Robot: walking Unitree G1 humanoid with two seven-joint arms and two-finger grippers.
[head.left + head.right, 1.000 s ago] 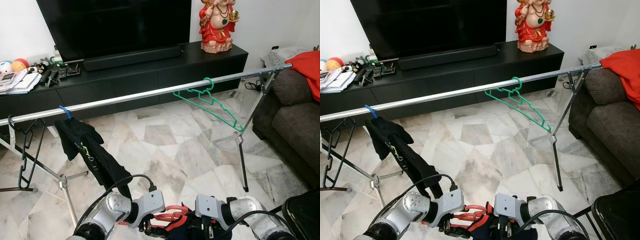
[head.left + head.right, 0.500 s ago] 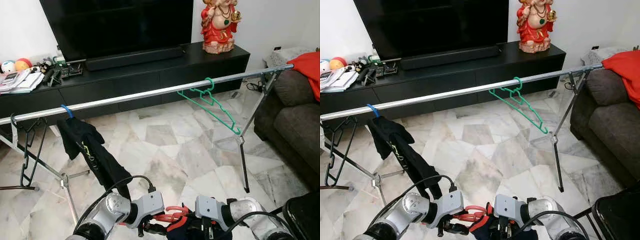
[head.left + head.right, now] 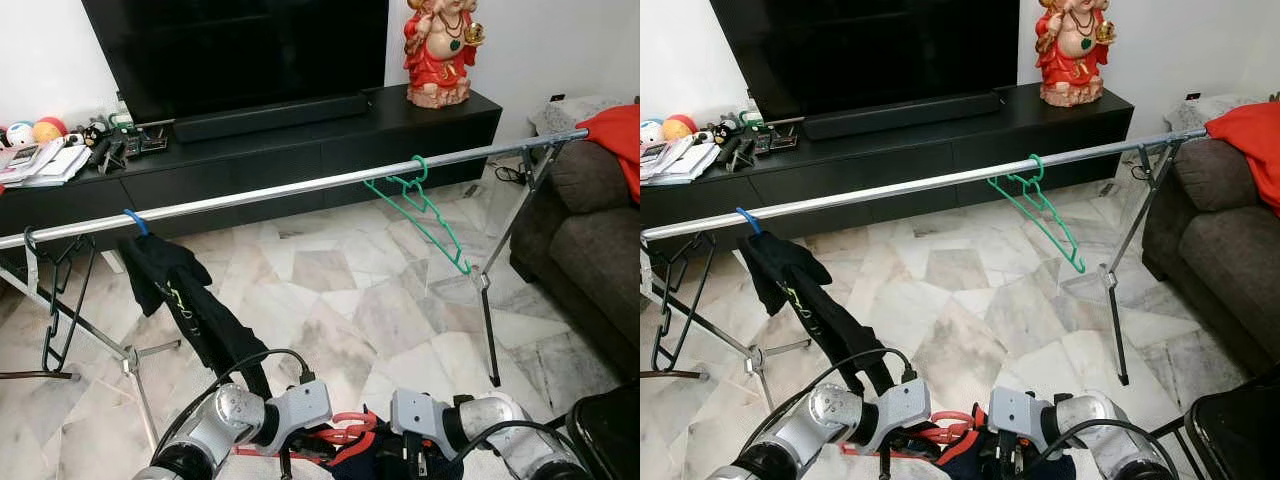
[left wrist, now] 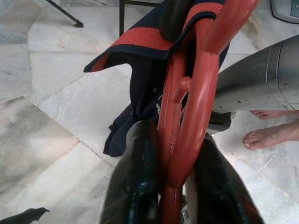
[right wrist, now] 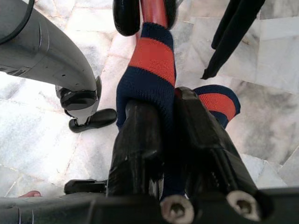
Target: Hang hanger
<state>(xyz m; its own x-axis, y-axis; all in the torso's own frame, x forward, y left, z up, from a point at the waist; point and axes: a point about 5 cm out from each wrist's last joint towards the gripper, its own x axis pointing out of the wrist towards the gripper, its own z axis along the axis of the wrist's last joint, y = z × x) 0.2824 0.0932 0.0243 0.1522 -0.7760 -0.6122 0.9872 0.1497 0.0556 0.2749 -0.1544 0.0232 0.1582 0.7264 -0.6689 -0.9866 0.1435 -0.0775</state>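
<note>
Red hanger (image 4: 187, 116), with a navy-and-red striped garment (image 5: 152, 77): held low before the robot. Left gripper (image 4: 173, 186) fingers clamp its shoulder; right gripper (image 5: 163, 140) fingers pinch the garment, steadying it for the rail (image 3: 300, 188) above.

light: even, bright daylight-like indoor | glare: pale sheen on marble floor (image 3: 330, 300) centre frame | shadows: soft, faint under rail (image 3: 300, 187) | focus: head views sharp | wrist views: near black fingers blurred, background floor crisp
</note>
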